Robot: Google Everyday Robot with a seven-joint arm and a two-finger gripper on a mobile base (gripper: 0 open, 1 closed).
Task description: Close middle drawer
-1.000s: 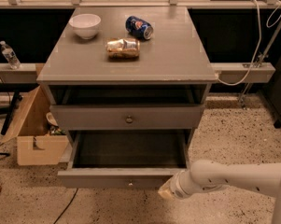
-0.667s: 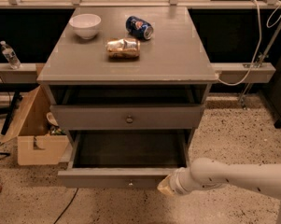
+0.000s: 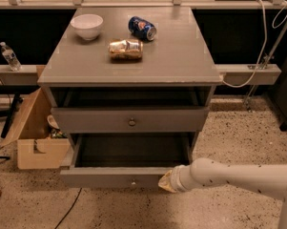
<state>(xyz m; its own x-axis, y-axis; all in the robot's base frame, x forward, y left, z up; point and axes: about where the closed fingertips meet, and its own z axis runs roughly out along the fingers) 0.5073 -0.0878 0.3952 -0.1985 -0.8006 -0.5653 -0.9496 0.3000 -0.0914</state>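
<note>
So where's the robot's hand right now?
The gripper is low in the camera view, right of centre, at the right end of the front of the pulled-out middle drawer, just above the speckled floor.

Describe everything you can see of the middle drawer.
The middle drawer is wide, shallow and grey, painted wood by its look, with a plain flat front and one small round knob at its centre. It sits level, pulled far out, below the drawer with the bigger knob. Its inside is dark. The pincer is at the right end of its front, apparently touching it.
</note>
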